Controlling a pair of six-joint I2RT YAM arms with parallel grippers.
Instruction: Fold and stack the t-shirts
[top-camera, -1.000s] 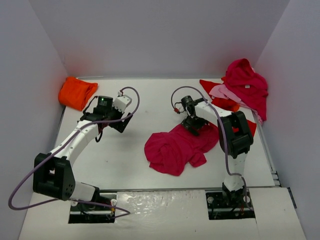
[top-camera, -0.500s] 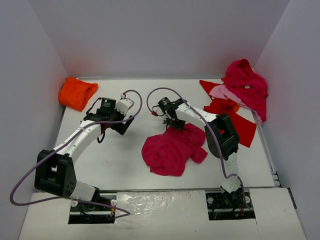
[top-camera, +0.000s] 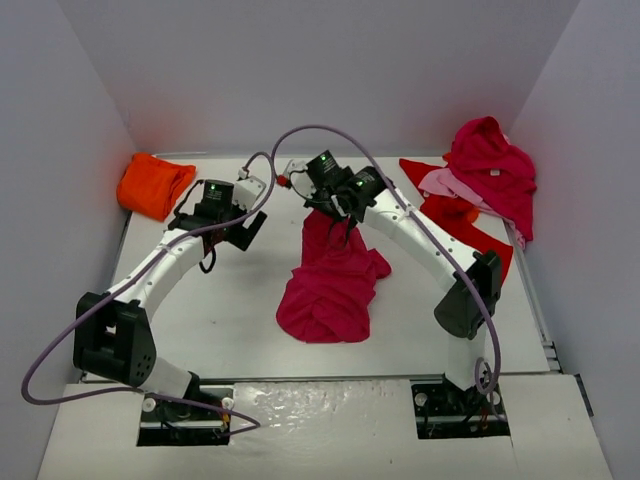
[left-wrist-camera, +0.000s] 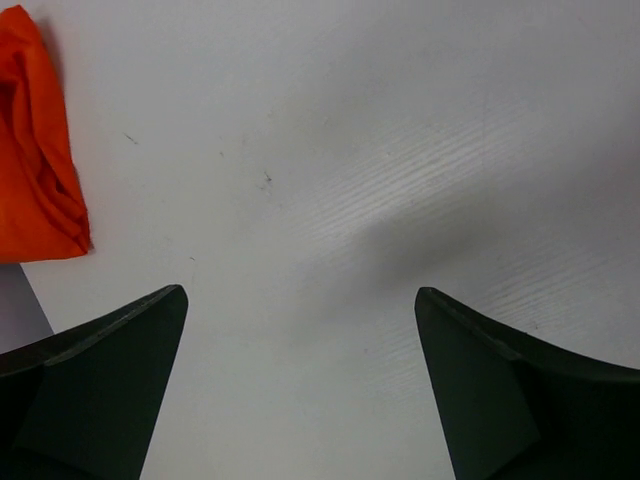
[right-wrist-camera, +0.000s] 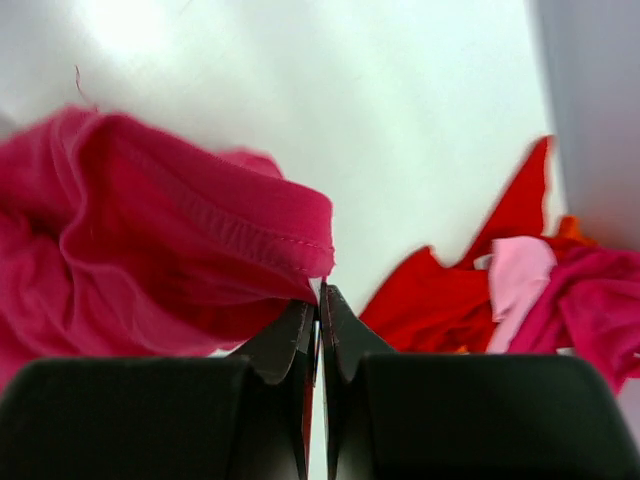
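right gripper (right-wrist-camera: 320, 292) has lifted one end of the shirt, fingers pinching its hem. left gripper (left-wrist-camera: 300, 291) hangs spread, empty, farther left. step: laying out; next, spread it flat.

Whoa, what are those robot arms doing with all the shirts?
The right hand pinches an edge of the magenta t-shirt, holding that end up while the rest lies bunched on the table. The left hand hangs open and empty over bare table, near the folded orange shirt in the back corner. A heap of more shirts waits on the right.
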